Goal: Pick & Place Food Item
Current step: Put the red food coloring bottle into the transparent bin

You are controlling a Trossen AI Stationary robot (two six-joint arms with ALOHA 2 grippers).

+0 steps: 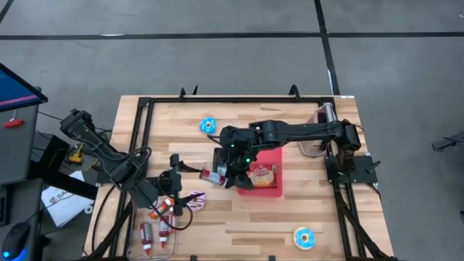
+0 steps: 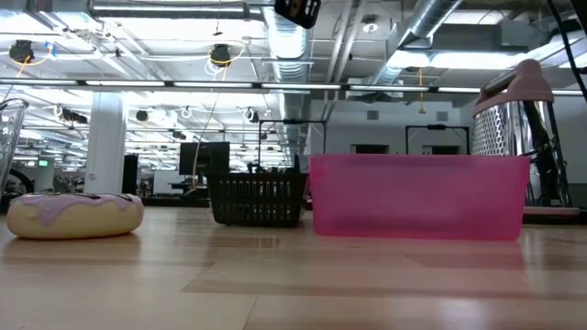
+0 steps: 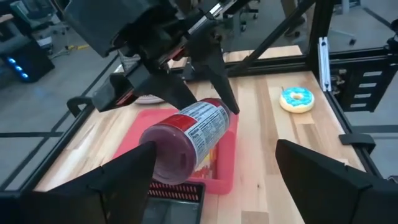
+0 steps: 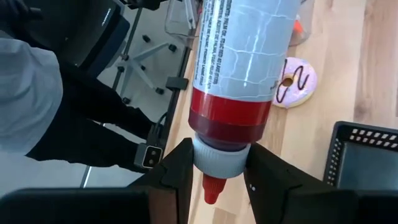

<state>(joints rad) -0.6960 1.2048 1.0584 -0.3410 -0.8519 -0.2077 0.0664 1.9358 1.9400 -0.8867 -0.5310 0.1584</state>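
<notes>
A red sauce bottle point(image 3: 186, 140) with a white label and white cap hangs in the air over the table's middle, with my right gripper point(image 4: 217, 165) shut on it. In the high view the bottle point(image 1: 212, 176) lies between both grippers, left of the red bin point(image 1: 270, 191), which holds a yellow food packet point(image 1: 262, 175). My left gripper point(image 3: 214, 183) stands open just left of the bottle's base, with the base between its spread fingers; I see no touch. Beside the red bin stands a black basket point(image 3: 171, 193). My right gripper pinches the bottle's white cap point(image 4: 216, 155) between its two fingers, just below the red neck. The red nozzle point(image 4: 211, 188) points back toward the wrist and the body sticks out beyond the fingertips. The fingers slant down from the table's right. The bottle is lifted clear, lying roughly level.
A purple-iced donut point(image 1: 194, 200) lies near the left gripper, a blue donut point(image 1: 208, 125) at the far side and another point(image 1: 304, 237) near the front right. Several sauce bottles point(image 1: 156, 221) lie at the front left. A metal grater point(image 2: 514, 119) stands at the far right.
</notes>
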